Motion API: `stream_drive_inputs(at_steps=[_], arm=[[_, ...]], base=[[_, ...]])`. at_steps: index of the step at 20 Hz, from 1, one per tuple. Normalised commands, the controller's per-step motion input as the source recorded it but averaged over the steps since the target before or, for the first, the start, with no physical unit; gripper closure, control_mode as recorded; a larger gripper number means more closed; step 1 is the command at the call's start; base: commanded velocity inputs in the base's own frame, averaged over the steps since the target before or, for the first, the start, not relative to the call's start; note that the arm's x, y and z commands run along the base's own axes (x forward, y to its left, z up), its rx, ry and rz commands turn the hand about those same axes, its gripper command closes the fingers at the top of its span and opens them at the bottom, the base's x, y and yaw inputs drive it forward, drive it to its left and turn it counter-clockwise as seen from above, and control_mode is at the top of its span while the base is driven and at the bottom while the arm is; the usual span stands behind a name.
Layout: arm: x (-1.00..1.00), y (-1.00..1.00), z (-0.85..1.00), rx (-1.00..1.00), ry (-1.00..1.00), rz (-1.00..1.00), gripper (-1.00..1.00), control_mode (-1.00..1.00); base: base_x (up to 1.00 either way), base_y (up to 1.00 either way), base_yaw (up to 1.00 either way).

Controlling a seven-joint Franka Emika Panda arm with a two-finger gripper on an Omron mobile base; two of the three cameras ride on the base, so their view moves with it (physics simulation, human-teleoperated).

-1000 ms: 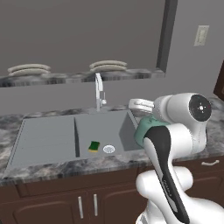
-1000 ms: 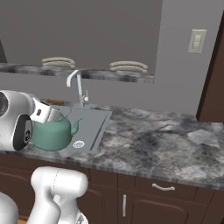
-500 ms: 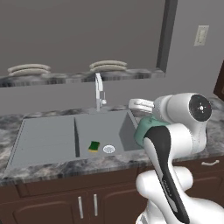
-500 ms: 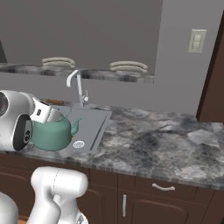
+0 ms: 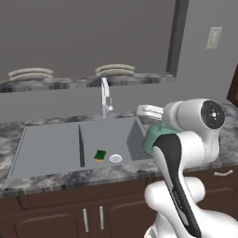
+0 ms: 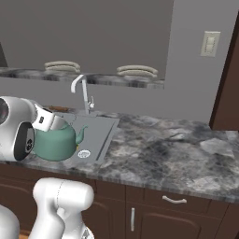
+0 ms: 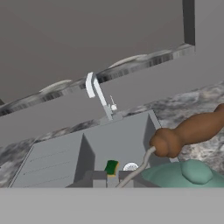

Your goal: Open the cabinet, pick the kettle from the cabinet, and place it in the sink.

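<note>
The teal kettle (image 6: pixel 56 142) hangs over the right end of the sink (image 6: pixel 103 132), its spout pointing right in the right base view. My gripper (image 7: pixel 112 178) is shut on the thin wire of the kettle's handle, whose brown grip (image 7: pixel 192 129) rises above the lid (image 7: pixel 194 172). In the left base view the kettle (image 5: pixel 152 138) shows partly behind my arm, at the right rim of the sink (image 5: pixel 93 135). The basin (image 7: pixel 118 140) holds a green and yellow sponge (image 7: pixel 111 166) beside the drain (image 7: pixel 130 167). Dark brown cabinets are in view below the counter.
A chrome faucet (image 5: pixel 106 97) stands behind the basin, and the ridged drainboard (image 5: pixel 44 148) lies to its left. The curved backs of two stools show behind the ledge. Marbled counter (image 6: pixel 177 149) stretches to the right. A dark brown panel (image 6: pixel 228 84) stands at the far right.
</note>
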Motion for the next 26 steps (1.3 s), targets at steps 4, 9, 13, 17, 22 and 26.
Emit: stream_drive_inputs(at_steps=[4,9,13,17,22,26], arm=[[0.00,0.00,0.00,0.00,0.00,0.00,1.00,1.00],[0.00,0.00,0.00,0.00,0.00,0.00,1.00,1.00],[0.00,0.00,0.00,0.00,0.00,0.00,1.00,-1.00],[0.00,0.00,0.00,0.00,0.00,0.00,1.00,-1.00],[0.00,0.00,0.00,0.00,0.00,0.00,1.00,-1.00],[0.00,0.00,0.00,0.00,0.00,0.00,1.00,-1.00]], base=[[0.00,0.00,0.00],[0.00,0.00,0.00],[0.00,0.00,0.00],[0.00,0.00,0.00],[0.00,0.00,0.00],[0.00,0.00,0.00]])
